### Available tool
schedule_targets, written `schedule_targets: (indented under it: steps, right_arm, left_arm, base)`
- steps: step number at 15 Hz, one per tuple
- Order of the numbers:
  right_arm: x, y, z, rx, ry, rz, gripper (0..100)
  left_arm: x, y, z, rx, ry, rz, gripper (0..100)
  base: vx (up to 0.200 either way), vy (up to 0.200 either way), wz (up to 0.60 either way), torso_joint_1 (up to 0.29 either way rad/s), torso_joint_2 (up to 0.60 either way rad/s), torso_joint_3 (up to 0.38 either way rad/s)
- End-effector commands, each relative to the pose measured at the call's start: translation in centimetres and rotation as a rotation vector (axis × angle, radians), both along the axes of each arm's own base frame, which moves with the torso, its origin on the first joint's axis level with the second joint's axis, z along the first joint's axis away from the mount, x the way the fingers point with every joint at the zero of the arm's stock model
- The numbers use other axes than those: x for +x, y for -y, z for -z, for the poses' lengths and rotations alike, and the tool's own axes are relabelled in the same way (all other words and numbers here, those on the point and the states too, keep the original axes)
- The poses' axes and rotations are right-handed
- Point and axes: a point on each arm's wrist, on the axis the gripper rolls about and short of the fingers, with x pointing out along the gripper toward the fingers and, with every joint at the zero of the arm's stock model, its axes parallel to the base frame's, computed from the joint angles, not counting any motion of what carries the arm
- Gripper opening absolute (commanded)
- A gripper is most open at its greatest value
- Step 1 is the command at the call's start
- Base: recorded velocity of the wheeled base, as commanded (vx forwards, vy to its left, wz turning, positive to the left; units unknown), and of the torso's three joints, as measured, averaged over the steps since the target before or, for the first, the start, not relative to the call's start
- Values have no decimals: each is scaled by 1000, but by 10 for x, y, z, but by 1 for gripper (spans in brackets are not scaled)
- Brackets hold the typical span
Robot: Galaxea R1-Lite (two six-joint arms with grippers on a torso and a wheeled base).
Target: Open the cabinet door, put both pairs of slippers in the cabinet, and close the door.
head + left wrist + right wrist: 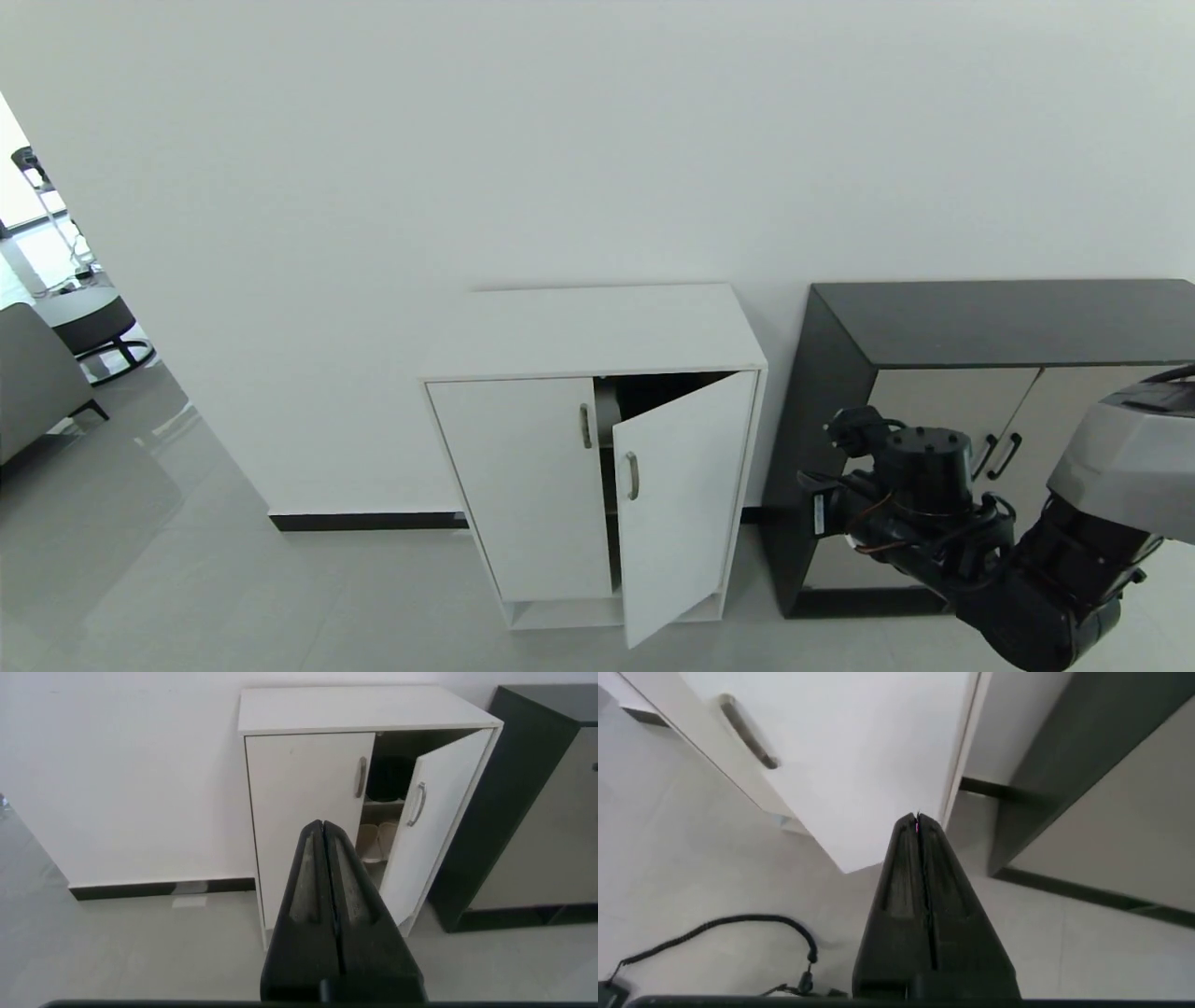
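The white cabinet stands against the wall with its left door closed and its right door swung partly open. Through the gap, a pale pair of slippers rests on a lower shelf and a dark pair on the shelf above. My left gripper is shut and empty, held well back from the cabinet front. My right gripper is also shut and empty, close to the outer face and lower corner of the open door. The right arm hangs to the right of the cabinet.
A black sideboard with grey-beige doors stands just right of the white cabinet. A black cable lies on the grey tiled floor. At the far left are a round dark table and a grey sofa.
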Motion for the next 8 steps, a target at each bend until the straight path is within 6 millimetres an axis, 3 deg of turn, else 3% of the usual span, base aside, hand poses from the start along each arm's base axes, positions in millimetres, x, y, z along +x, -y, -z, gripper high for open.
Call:
schedule_targets:
  steps: [1, 8]
  right_arm:
    - [0, -9, 21, -13, -24, -23, 0]
    - [-4, -29, 28, -13, -27, -79, 0]
  left_arm:
    - [0, 0, 0, -2, -1, -1, 0]
    - [0, 0, 0, 8, -1, 3, 0]
  base:
    - [200, 0, 0, -12, -7, 2]
    - [200, 0, 0, 3, 4, 2]
